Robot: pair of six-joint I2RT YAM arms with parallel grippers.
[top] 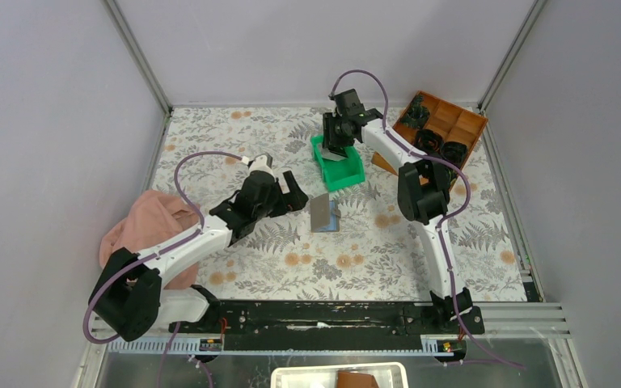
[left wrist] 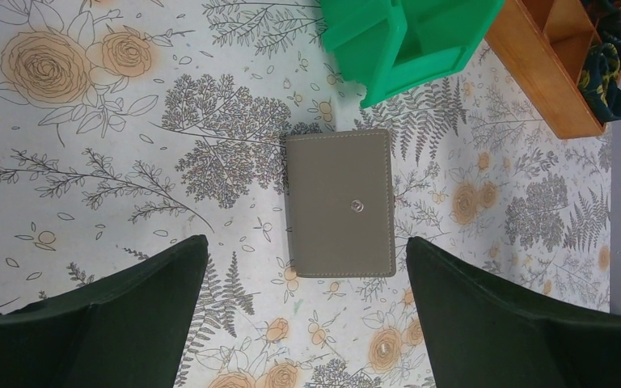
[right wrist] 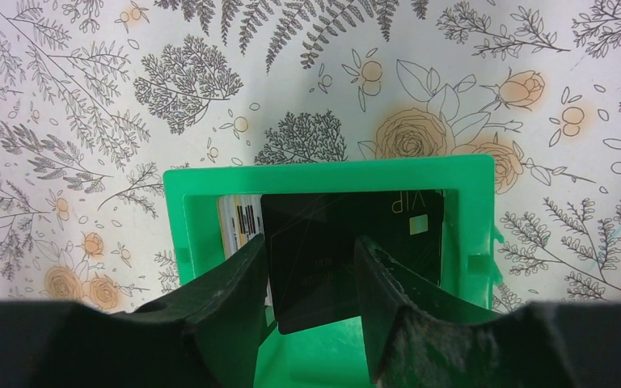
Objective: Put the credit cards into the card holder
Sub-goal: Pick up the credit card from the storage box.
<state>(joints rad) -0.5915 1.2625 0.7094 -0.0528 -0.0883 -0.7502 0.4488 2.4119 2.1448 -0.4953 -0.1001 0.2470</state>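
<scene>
You have a floral tablecloth point(top: 453, 242) boxed in by plain grey walls point(top: 291, 48). From above, your right arm hides much of the green bin point(right wrist: 323, 174), and the things in the brown tray point(top: 461, 121) just right of the bin are too dark to make out. In the bin a dark card point(right wrist: 331, 226) overlaps a pale card point(right wrist: 238, 222). Your right gripper point(right wrist: 311, 259) stands parted in front of them, clamping nothing. The holder point(left wrist: 340, 204) lies partly open just nearer you than the bin, under your wide-spread, empty left gripper point(left wrist: 306, 250). A pink cloth point(top: 149, 226) sits well left of the bin.
</scene>
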